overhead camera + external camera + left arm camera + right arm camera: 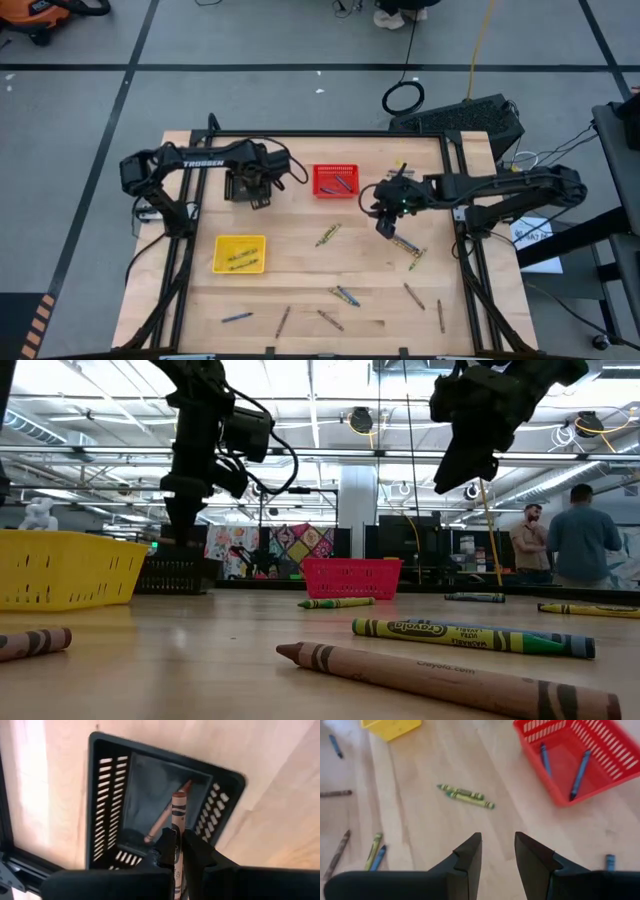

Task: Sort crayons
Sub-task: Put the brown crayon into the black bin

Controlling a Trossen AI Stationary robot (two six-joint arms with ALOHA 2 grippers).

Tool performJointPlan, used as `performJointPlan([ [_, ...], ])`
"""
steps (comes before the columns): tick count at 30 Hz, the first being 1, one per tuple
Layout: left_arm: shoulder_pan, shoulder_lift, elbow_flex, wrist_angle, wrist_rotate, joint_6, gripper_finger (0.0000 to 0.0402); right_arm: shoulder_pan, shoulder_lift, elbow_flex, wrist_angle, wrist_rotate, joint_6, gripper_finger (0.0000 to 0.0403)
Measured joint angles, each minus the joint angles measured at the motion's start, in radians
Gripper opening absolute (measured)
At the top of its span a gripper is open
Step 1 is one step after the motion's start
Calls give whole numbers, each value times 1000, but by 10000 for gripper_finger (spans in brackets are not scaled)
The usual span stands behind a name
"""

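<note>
Several crayons are sorted, two blue in the red basket [335, 181], some in the yellow basket [239, 254], as the left end effector [176, 851] pinches a brown crayon [178, 815] over the black basket [105, 795] and the right end effector [497, 851] hangs spread above strays [344, 295] scattered toward the bench's [300, 280] near edge.

My table [300, 290] is pale, smooth wood with a faint grain. The red basket [600, 750], yellow basket [60, 568] and black basket [107, 785] look like slotted plastic. My brown crayon [178, 812] wears matt paper; my fingers [470, 860] are matt black.
</note>
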Motion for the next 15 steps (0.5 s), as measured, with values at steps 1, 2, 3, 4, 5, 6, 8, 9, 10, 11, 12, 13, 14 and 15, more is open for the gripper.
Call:
performJointPlan([
  [1, 10, 0, 0, 1, 0, 9, 11, 10, 0, 0, -4, 0, 6, 105],
  [2, 20, 0, 0, 1, 0, 16, 11, 20, 0, 0, -9, 0, 14, 105],
  [3, 29, 0, 0, 1, 0, 28, 11, 28, 0, 0, -15, 1, 23, 105],
  [4, 38, 0, 0, 1, 0, 32, 11, 37, 0, 0, -21, 1, 29, 105],
  [5, 46, 0, 0, 0, 0, 34, 11, 45, 0, 0, -26, 1, 36, 105],
  [6, 55, 0, 0, 0, 0, 36, 11, 52, 0, 0, -32, 2, 44, 105],
  [8, 69, 0, 0, 1, 1, 44, 11, 62, 0, 0, -49, 2, 54, 105],
  [9, 75, 0, 0, 1, 1, 58, 11, 67, 0, 0, -56, 3, 59, 105],
  [10, 79, 0, 0, 4, 1, 64, 11, 70, 0, 0, -67, 8, 66, 105],
  [11, 84, 0, 0, 9, 1, 65, 11, 73, 0, 0, -82, 19, 74, 105],
  [12, 89, 0, 0, 17, 1, 65, 11, 77, 0, 0, -97, 38, 80, 105],
  [13, 94, 0, 0, 24, 4, 67, 11, 80, 0, 0, -112, 60, 87, 105],
  [14, 98, 0, 0, 27, 11, 76, 11, 82, 0, 0, -130, 85, 94, 105],
  [15, 102, 0, 0, 26, 20, 87, 11, 83, 0, 0, -152, 109, 101, 105],
])
